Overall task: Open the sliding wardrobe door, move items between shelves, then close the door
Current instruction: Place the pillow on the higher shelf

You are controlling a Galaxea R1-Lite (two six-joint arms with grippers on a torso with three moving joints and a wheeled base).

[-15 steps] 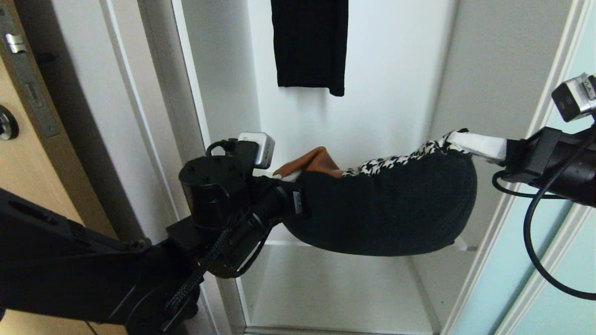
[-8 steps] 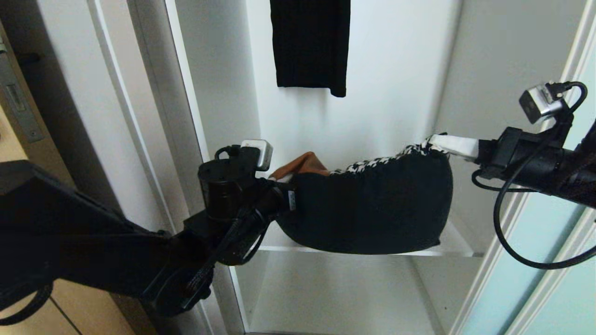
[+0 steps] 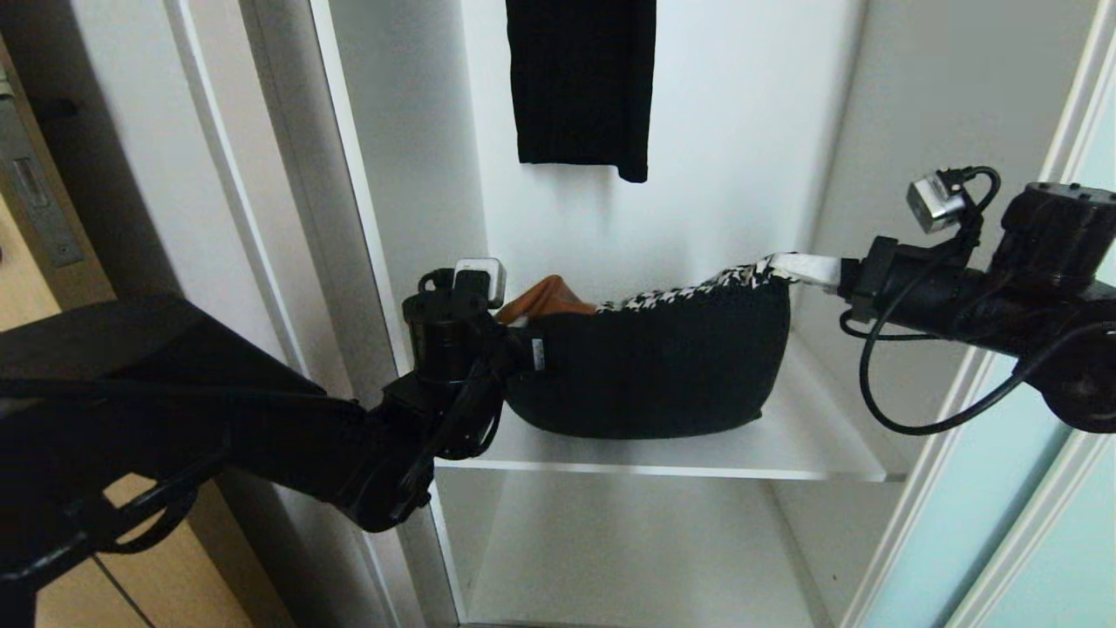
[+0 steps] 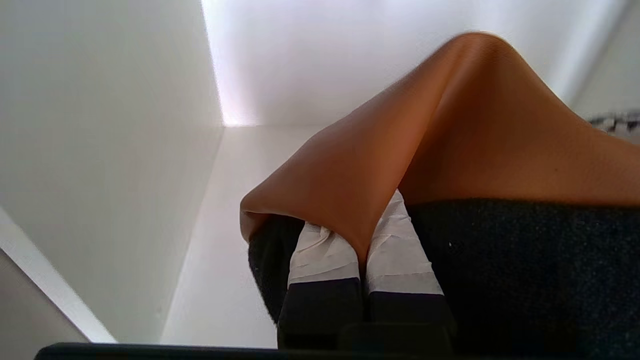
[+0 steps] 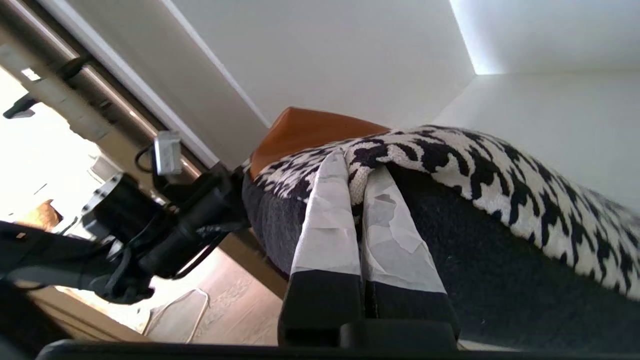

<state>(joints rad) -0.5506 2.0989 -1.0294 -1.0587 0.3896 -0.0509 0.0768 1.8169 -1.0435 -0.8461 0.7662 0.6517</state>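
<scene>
Between the left gripper (image 3: 523, 338) and right gripper (image 3: 806, 268), each clamped on a corner, the cushion (image 3: 649, 371) is slung crosswise. Its underside is judged just above the shelf (image 3: 811, 445).

No legible text or labels.

Both arms have carried the cushion (image 3: 645, 375) deeper into the wardrobe, lowering it onto the shelf (image 3: 811, 445).

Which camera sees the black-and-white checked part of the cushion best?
The right wrist view: the checked patch runs across its middle and right, close up. The head view shows only a thin strip along the cushion's top; the left wrist view catches a sliver.
</scene>
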